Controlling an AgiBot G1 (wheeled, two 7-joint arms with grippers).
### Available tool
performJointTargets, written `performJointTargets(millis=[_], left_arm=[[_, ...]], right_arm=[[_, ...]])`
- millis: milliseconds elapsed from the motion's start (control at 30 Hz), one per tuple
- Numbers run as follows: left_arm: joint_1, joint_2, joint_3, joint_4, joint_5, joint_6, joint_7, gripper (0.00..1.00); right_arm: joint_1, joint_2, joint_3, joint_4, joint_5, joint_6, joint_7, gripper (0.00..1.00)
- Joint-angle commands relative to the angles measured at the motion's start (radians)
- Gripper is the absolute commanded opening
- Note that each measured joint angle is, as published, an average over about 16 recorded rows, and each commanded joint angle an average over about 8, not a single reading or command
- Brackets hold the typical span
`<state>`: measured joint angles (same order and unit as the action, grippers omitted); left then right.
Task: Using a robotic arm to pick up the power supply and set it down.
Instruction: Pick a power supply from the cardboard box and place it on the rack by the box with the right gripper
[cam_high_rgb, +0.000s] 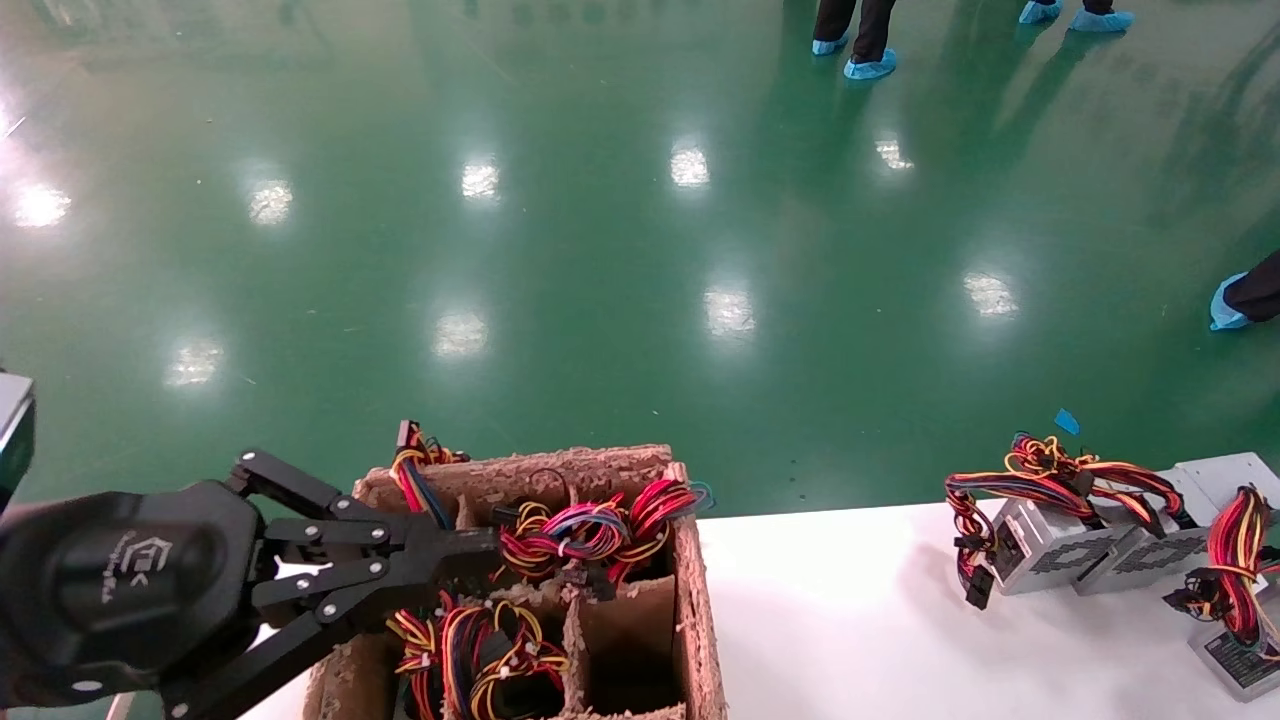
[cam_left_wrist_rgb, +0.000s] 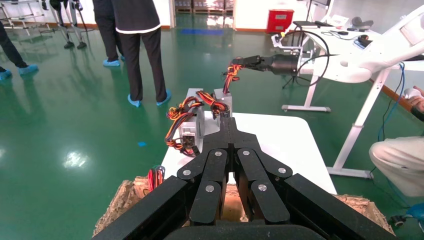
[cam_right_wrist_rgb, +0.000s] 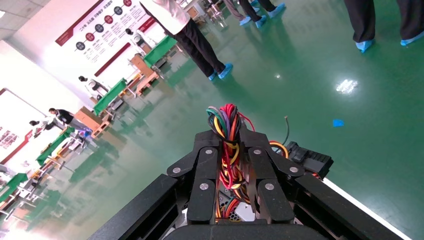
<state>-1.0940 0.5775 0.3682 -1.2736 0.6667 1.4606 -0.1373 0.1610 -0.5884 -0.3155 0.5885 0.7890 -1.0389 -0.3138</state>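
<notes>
My right gripper (cam_right_wrist_rgb: 229, 137) is shut on the red, yellow and black wire bundle (cam_right_wrist_rgb: 227, 125) of a silver power supply (cam_right_wrist_rgb: 241, 211), whose box shows below the fingers. In the left wrist view that gripper (cam_left_wrist_rgb: 245, 62) holds the wires up above the far end of the white table (cam_left_wrist_rgb: 280, 140). In the head view the right arm is out of frame. The power supply (cam_high_rgb: 1240, 655) lies at the table's right edge with its wires (cam_high_rgb: 1238, 545) rising. My left gripper (cam_high_rgb: 480, 545) hovers shut and empty over the brown pulp box (cam_high_rgb: 690, 600).
Two more silver power supplies (cam_high_rgb: 1040, 545) (cam_high_rgb: 1150, 550) with wire bundles lie on the white table (cam_high_rgb: 850, 620). The pulp box's cells hold several wire bundles (cam_high_rgb: 590, 530). People stand on the green floor (cam_high_rgb: 640, 250) beyond.
</notes>
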Motion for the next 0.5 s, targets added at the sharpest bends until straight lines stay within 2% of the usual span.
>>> performJointTargets(millis=[33,500], left_arm=[[0.0,0.0,0.0,0.0,0.0,0.0,0.0,0.0],[0.0,0.0,0.0,0.0,0.0,0.0,0.0,0.0]], right_arm=[[0.002,0.003,-0.002,-0.008,-0.004,-0.005,0.004,1.0],[-0.025,0.011,0.006,0.002,0.015,0.007,0.012,1.0]])
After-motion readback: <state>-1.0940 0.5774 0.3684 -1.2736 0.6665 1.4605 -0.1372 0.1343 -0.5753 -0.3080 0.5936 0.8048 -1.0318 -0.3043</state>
